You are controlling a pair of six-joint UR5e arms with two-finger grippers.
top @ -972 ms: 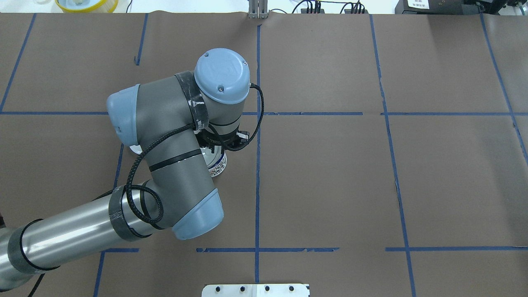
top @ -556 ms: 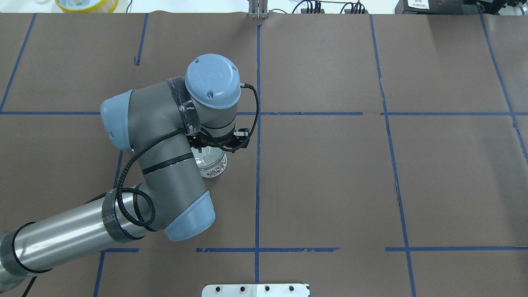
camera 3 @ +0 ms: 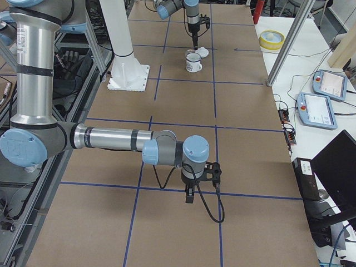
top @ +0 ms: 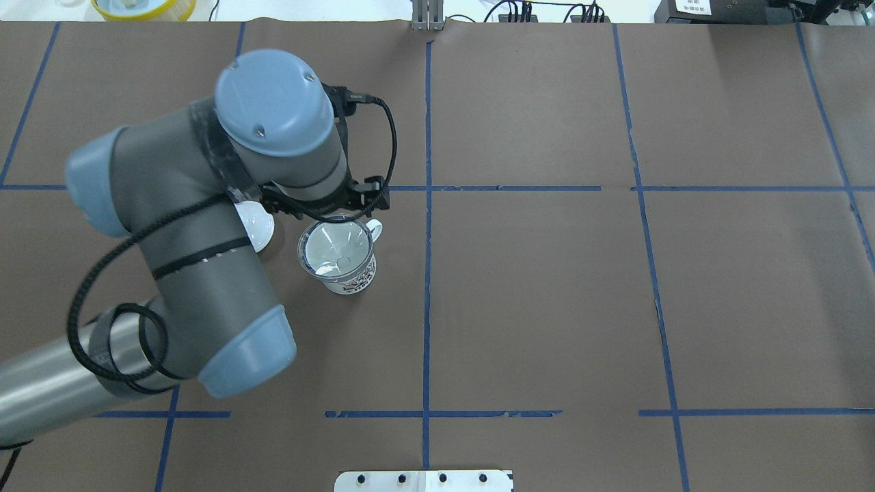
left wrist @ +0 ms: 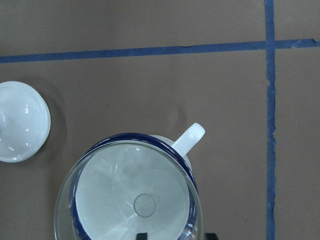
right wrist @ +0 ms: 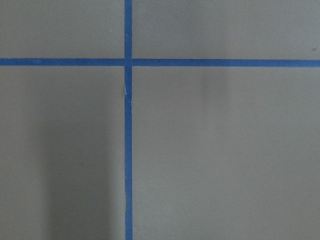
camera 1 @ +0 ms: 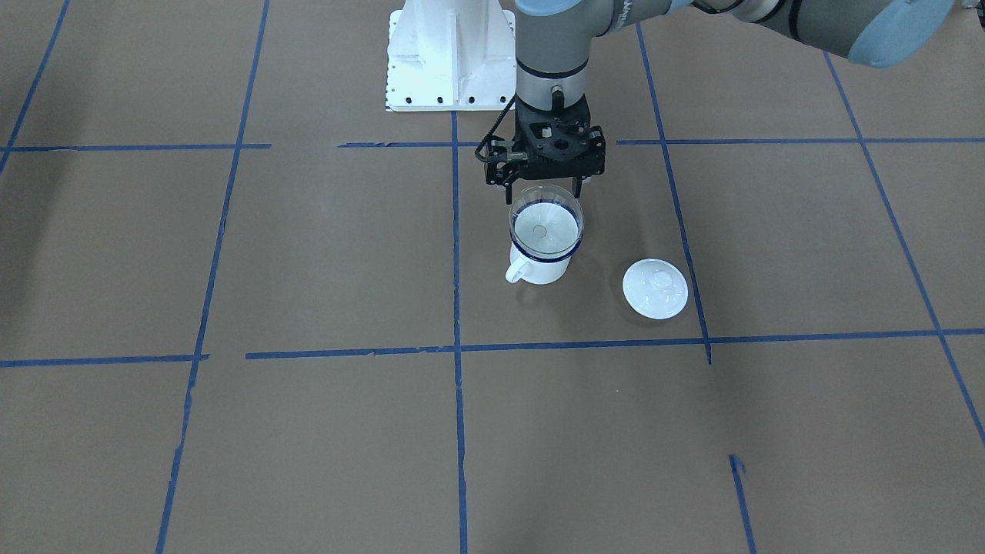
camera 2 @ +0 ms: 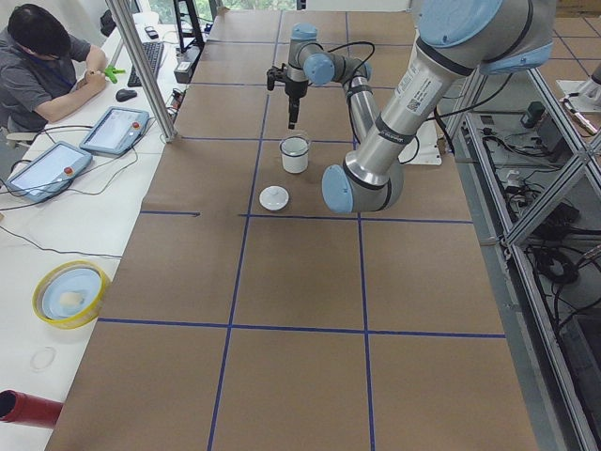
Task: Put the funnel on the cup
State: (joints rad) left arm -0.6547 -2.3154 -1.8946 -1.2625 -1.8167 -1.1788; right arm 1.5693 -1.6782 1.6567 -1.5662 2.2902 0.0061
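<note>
The clear funnel sits in the mouth of the white cup, which has a dark blue rim, spout down and rim level. Both show in the overhead view, funnel on cup, and in the left wrist view, funnel and cup handle. My left gripper hangs open and empty just above the funnel's robot-side rim, touching nothing; its fingertips stand apart. My right gripper points down over bare table far from the cup; I cannot tell whether it is open or shut.
A flat white lid with a knob lies on the table beside the cup; it also shows in the overhead view, partly under my left arm. Brown paper with blue tape lines covers the table. A yellow-rimmed bowl stands beyond the far edge.
My left wrist has risen and swung toward the far left of the overhead view. The funnel on the cup, mostly hidden under the wrist before, now shows in full.
</note>
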